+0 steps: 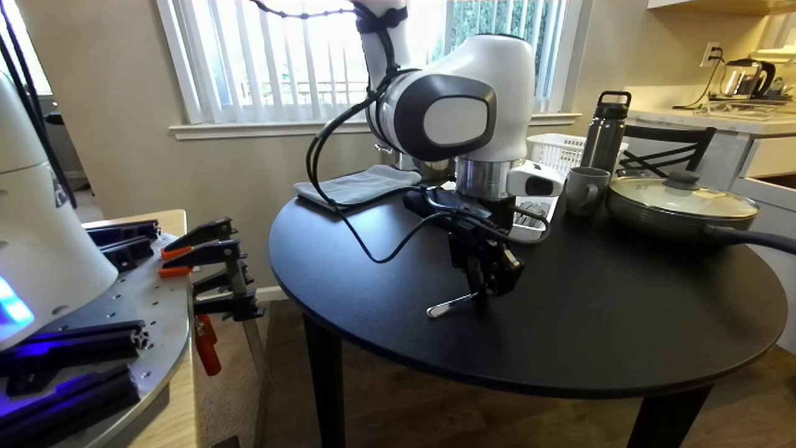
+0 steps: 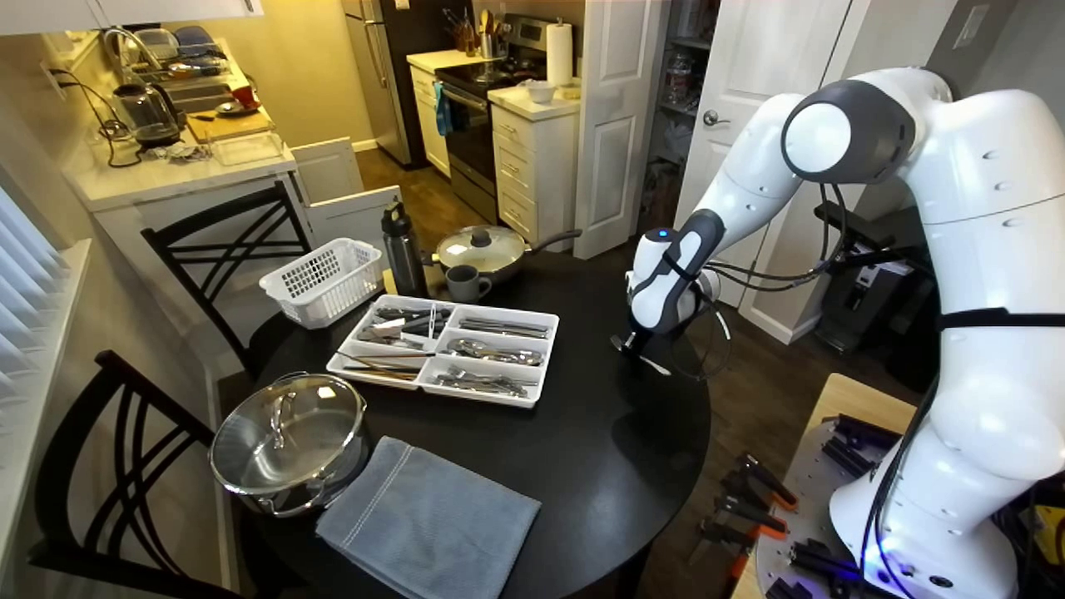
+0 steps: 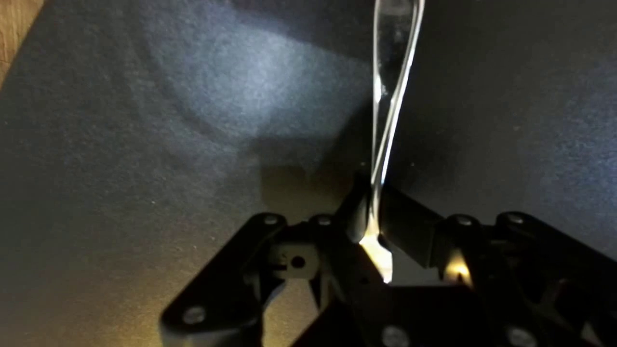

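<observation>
Pincer (image 3: 375, 212), mine: jaws nearly together, clasping the neck of one steel utensil (image 1: 452, 305)
Steel utensil: in my grip near the edge of the round black table (image 1: 591, 323), handle jutting at a slant; whether it touches the surface I cannot tell; head partly hidden by my fingers (image 3: 409, 224), fork or spoon not to be made out; handle end cut off at the top of the wrist view
White cutlery tray (image 2: 552, 329), divided: slim straight steel pieces (image 2: 503, 328), spoons (image 2: 474, 345) and forks (image 2: 482, 383), each in a compartment of its own; chopsticks (image 2: 387, 365) in another; a jumble of dark-handled cutlery (image 2: 424, 323) besides, pieces hard to tell apart; in an exterior view most of the tray is behind my arm (image 1: 460, 112)
Steel pot (image 2: 354, 457): glass lid (image 2: 250, 424) on; contents not to be made out
Frying pan (image 1: 659, 221): lidded in glass, inside unclear; handle cut off by the border of an exterior view
White perforated basket (image 2: 345, 291): partly behind my arm and the steel bottle (image 1: 602, 140) in an exterior view
Grey mug (image 2: 463, 283): beside the frying pan, its inside too dark to read
Blue-grey folded cloth (image 2: 433, 516): beside the pot, lower edge cut off
</observation>
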You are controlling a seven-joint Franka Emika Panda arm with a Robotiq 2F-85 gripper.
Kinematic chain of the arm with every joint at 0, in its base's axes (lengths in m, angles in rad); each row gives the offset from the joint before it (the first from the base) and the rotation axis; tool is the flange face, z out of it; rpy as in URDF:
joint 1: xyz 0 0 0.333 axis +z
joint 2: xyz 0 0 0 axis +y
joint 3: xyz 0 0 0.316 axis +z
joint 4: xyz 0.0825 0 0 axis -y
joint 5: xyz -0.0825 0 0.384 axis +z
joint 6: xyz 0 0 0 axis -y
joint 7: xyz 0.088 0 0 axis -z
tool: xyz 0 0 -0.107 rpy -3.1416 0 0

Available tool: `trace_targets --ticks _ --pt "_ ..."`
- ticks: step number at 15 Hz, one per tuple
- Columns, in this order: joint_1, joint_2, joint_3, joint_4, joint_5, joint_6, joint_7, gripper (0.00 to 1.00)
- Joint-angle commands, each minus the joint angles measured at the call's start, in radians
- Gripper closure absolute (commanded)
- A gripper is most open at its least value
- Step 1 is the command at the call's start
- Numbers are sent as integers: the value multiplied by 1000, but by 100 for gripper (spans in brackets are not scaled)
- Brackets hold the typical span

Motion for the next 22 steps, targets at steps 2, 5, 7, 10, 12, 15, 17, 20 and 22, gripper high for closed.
trace_targets --ticks 2,5,7,10,12,15,17,20,22 --pt "46 -7 10 8 0 23 -18 97" --pt "127 -58 -20 -2 -22 38 6 98" --pt "211 -111 -68 -22 -48 56 33 98" --pt "351 -176 -164 -21 -111 46 72 98" --pt "434 -199 -218 11 -167 23 100 98" --pt "475 -195 -211 86 -220 -3 80 98" --pt "471 -174 -170 146 -222 -18 57 98" --pt "446 -132 -86 241 -200 -37 18 98" --pt "409 -95 -4 298 -171 -25 -30 98"
